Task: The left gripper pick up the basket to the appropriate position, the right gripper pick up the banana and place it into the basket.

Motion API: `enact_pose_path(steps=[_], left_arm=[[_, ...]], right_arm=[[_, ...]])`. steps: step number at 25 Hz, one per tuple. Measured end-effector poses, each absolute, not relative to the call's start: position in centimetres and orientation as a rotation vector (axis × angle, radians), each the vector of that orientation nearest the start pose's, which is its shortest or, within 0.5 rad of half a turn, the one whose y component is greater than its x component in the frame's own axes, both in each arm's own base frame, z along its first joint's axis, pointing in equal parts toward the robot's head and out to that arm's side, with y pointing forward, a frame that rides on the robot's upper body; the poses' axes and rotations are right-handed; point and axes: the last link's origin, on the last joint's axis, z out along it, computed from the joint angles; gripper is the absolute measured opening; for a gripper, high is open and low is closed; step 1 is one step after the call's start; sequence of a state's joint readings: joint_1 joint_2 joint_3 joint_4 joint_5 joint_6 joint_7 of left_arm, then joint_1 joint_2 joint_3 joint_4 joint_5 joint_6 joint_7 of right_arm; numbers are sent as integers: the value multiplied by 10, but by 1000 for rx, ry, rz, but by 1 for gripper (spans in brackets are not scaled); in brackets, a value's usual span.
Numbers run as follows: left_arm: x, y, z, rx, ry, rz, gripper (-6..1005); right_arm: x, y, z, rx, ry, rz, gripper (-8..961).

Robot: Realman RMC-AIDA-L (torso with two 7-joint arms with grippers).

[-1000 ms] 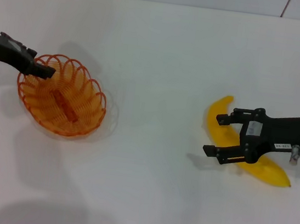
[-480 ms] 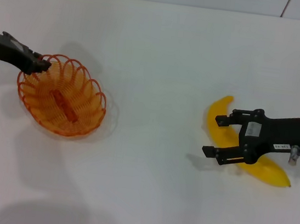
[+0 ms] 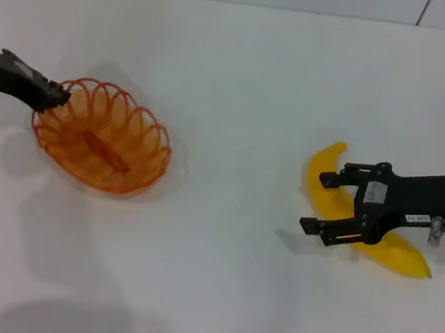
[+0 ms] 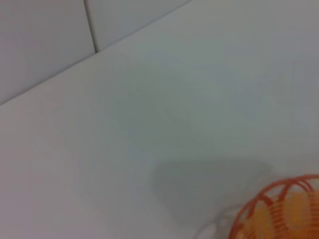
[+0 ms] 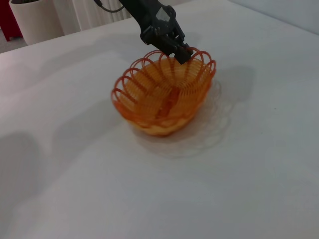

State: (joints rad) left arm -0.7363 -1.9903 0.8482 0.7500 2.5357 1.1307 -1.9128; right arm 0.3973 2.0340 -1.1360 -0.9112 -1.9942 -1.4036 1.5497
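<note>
Two white labels, right pincer (image 3: 318, 202)

Head camera looks steeply down on the counter (image 3: 240, 95); both wrist cameras view low, sharing the basket (image 5: 162, 97).

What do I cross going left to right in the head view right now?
left gripper pinching the rim → basket → bare stretch of table → right gripper, open, over the banana, whose far end runs on rightward under it.

Left gripper (image 3: 58, 96) fingers pinched; right gripper (image 3: 322, 203) spread.
</note>
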Motion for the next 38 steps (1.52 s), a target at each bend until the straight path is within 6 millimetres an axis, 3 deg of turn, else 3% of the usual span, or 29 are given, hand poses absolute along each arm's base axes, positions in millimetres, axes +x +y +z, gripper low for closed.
enact_pose_path(steps=[8, 15, 24, 38], left_arm=[[-273, 425, 43, -2456, -766, 176, 95], [-258, 426, 42, -2472, -722, 145, 77], [-233, 431, 38, -2498, -692, -22, 66], [-211, 437, 38, -2512, -638, -198, 67]], right_arm=[[272, 319, -7, -2857, 534, 231, 879], [273, 318, -7, -2856, 537, 231, 878], [273, 320, -6, -2847, 536, 238, 878], [270, 322, -4, -2842, 522, 246, 878]])
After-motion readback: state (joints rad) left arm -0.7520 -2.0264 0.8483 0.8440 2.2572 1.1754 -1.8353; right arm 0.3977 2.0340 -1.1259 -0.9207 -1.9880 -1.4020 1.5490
